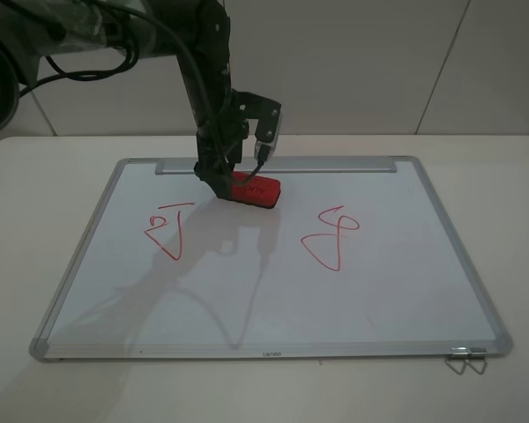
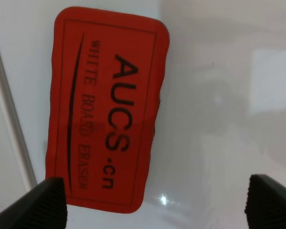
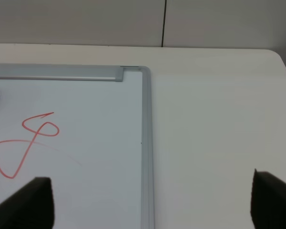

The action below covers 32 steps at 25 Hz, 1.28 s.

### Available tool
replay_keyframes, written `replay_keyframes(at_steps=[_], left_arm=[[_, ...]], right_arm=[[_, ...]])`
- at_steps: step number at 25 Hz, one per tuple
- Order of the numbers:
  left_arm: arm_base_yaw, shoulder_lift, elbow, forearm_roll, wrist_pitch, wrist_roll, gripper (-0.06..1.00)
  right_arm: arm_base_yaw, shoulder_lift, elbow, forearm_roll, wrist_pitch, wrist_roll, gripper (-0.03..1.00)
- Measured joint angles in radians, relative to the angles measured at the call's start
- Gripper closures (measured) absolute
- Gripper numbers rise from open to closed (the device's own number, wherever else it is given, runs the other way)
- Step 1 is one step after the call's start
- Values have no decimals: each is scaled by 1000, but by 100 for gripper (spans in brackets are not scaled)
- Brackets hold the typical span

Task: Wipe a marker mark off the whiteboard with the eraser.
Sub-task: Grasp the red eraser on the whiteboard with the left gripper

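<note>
The whiteboard (image 1: 247, 300) lies flat on the table. On its left half is the marker mark (image 1: 167, 231), a thin red narrow triangle with a short bar on top. The red eraser (image 1: 254, 188) rests on the board near the grey tray strip (image 1: 335, 165). My left gripper (image 1: 238, 179) hovers low over it, open. In the left wrist view the eraser (image 2: 107, 109) fills the space ahead of the left gripper (image 2: 157, 205), nearer one fingertip (image 2: 43, 205), untouched. The right gripper (image 3: 148, 205) is open and empty, held up facing the board's right edge (image 3: 147, 143).
A red looped figure-8 scribble (image 1: 331, 238) sits on the board's right half, seen too as the scribble (image 3: 26, 143) in the right wrist view. A metal clip (image 1: 465, 359) hangs at the board's near right corner. The white table (image 1: 511, 220) surrounds the board.
</note>
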<state>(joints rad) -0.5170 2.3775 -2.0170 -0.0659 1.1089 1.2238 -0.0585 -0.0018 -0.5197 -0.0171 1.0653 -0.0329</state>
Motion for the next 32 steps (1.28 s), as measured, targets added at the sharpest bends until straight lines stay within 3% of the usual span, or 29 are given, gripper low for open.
replay_keyframes(at_steps=[11,22,32], left_arm=[[-25,21,-1,-16,-81,20,19],[-25,41,-2,18,-144,36,19],[-25,52,-2,18,-153,45,19]], right_arm=[[0,0,0,0,0,0,26],[0,0,0,0,0,0,26],[0,0,0,0,0,0,26]])
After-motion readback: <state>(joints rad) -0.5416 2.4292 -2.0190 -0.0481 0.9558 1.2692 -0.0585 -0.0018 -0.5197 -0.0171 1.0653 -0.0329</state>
